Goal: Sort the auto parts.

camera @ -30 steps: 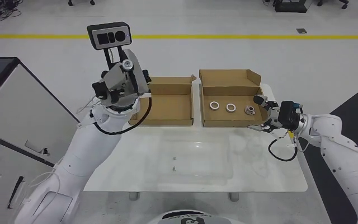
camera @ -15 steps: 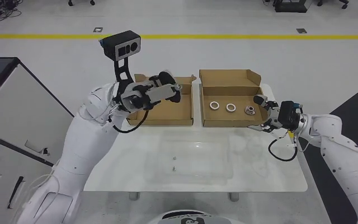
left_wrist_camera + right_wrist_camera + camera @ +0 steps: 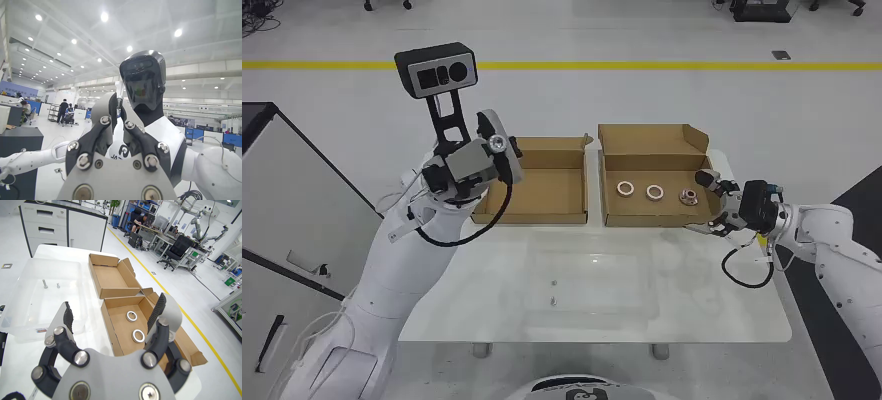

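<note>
While left hand (image 3: 117,105) pinches one bolt (image 3: 119,101), right hand (image 3: 114,303) spread, two rings (image 3: 132,316) (image 3: 138,335), two boxes (image 3: 113,281) (image 3: 122,336).

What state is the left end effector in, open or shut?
Shut: the left end effector pinches a small silver metal bolt between its pads.

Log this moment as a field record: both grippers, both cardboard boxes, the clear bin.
left gripper: raised, shut on a small bolt
right gripper: open, at the ring box's end
ring box: two rings, one darker part
other box: open, alongside the ring box
clear bin: two loose bolts
</note>
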